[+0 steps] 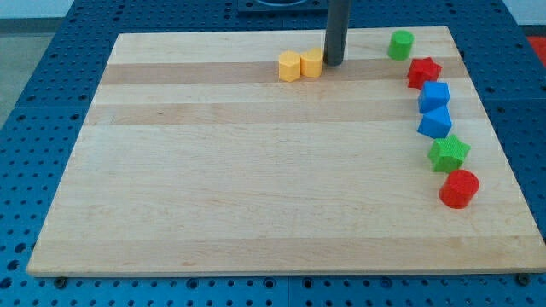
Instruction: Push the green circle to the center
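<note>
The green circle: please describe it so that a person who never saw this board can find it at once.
Start at the wooden board and go to its corner at the view's top right. The green circle stands there, first in a curved row of blocks, just above the red star. The green star lower down has points; this one is a round cylinder.

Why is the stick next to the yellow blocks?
That does look odd: my tip stands just right of the two yellow blocks at the view's top, while the green circle block it should push sits apart, near the wooden board's top right corner.
</note>
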Tool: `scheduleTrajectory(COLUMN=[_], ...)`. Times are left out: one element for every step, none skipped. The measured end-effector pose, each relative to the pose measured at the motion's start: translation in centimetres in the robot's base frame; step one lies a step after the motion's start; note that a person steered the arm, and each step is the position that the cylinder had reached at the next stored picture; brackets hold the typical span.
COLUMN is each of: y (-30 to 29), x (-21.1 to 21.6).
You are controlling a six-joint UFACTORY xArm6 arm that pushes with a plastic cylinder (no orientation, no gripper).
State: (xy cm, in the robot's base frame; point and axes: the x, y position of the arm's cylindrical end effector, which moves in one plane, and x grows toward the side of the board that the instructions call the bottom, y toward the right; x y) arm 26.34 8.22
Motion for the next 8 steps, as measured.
scheduleTrajectory(y=[1.3,4.5,8.3,11.5,13.8,14.9,14.2,13.0], x=[-2.2,-3.5,-4.5,-5.7,-6.3,-5.4,-3.7,-1.5])
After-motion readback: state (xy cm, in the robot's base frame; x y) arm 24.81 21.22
